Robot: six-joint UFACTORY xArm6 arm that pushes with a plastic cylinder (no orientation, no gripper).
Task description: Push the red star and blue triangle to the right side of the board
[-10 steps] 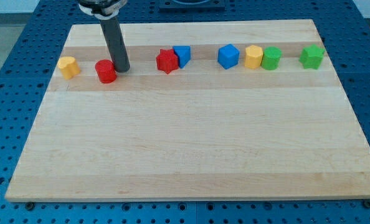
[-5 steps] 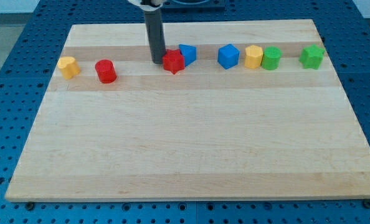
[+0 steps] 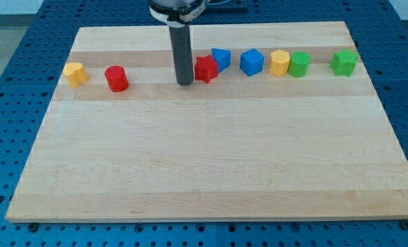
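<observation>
The red star lies in the upper middle of the wooden board. The blue triangle touches it on its upper right. My tip rests on the board against the red star's left side. The dark rod rises from it toward the view's top.
A blue cube, a yellow block, a green cylinder and a green star stand in a row to the right of the blue triangle. A red cylinder and a yellow block lie at the left.
My tip has moved right from beside the red cylinder to the red star. The red star and blue triangle have slid right, closer to the blue cube.
</observation>
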